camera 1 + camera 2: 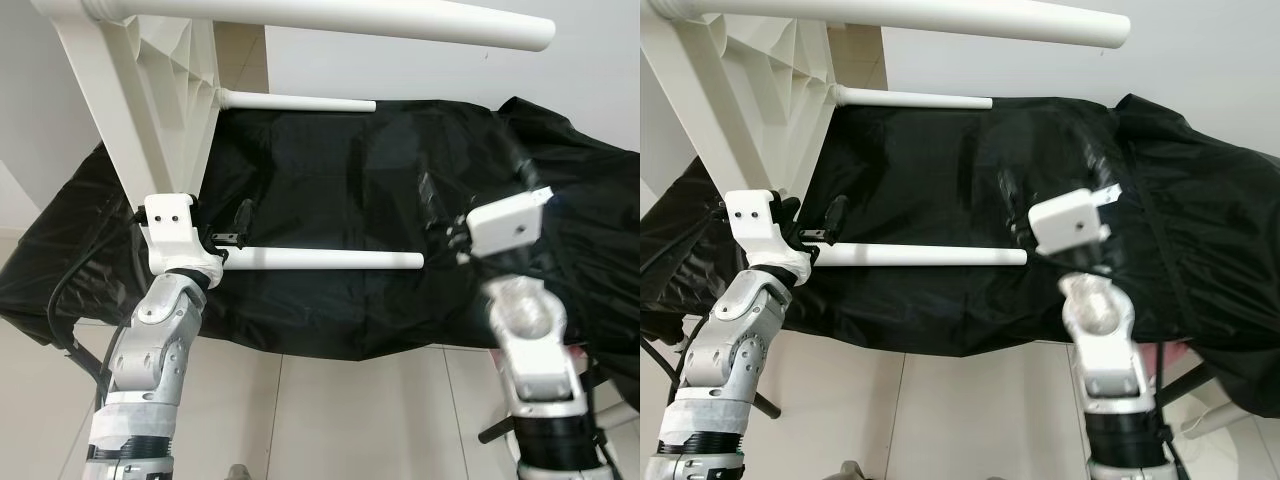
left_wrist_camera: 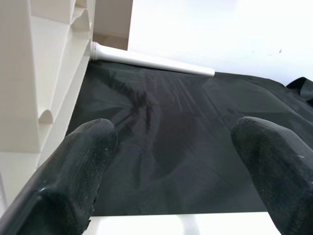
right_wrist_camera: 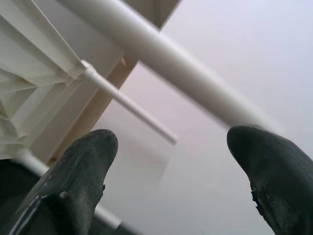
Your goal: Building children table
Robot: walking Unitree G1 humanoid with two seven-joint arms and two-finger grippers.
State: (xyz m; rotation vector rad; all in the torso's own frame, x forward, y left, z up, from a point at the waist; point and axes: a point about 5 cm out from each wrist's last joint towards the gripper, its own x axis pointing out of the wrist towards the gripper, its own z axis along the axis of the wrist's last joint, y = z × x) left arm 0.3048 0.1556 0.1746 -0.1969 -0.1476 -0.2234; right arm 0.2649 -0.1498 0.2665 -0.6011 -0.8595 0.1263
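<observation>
At about nine o'clock in my head view stands the children's table [image 1: 150,110], tipped on its side on a black cloth [image 1: 340,200]. It is white plastic; its ribbed underside faces me, and round white legs [image 1: 330,260] stick out from it toward three o'clock. One leg runs across the top at twelve o'clock, one lies further back on the cloth, and the nearest one runs level just beyond my left wrist.

My left gripper [image 1: 228,232] sits at the base of that nearest leg, close against the table's edge. In my left wrist view its fingers [image 2: 73,181] are spread apart, with black cloth and a strip of the nearest leg between them.

At three o'clock my right gripper [image 1: 440,215] hangs over the cloth just past the free end of the nearest leg. Its fingers [image 3: 78,176] are also spread wide, holding nothing.
</observation>
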